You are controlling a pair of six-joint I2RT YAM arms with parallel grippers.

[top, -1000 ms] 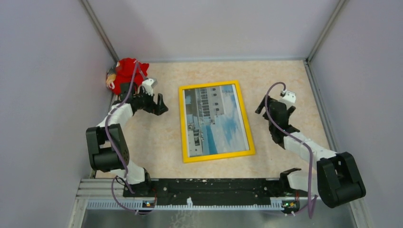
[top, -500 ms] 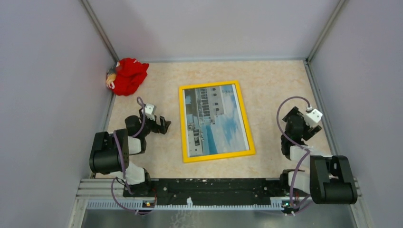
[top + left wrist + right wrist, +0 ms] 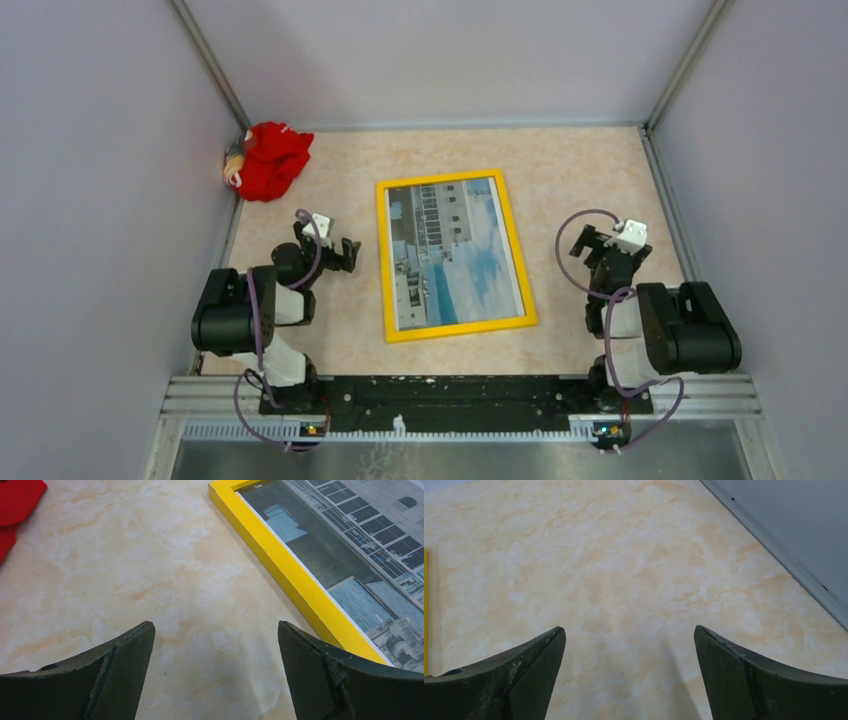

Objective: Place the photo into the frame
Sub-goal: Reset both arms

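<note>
The yellow frame [image 3: 385, 262] lies flat at the table's middle, front up, with the photo [image 3: 455, 255] of a white building and blue sky inside it. My left gripper [image 3: 345, 253] is open and empty just left of the frame. In the left wrist view the frame [image 3: 280, 562] and photo [image 3: 365, 545] show at the right. My right gripper [image 3: 595, 240] is open and empty to the right of the frame. The right wrist view shows its fingers [image 3: 519, 672] spread over bare table, with a sliver of the frame [image 3: 425, 610] at the left edge.
A red cloth bundle [image 3: 265, 160] lies in the far left corner; it also shows in the left wrist view [image 3: 15, 510]. Grey walls enclose the table on three sides; the right wall's metal rail [image 3: 774, 550] runs close to my right gripper.
Both arms have drawn back toward their bases and folded up. The left gripper came away from the red cloth. The frame and photo have not moved.
</note>
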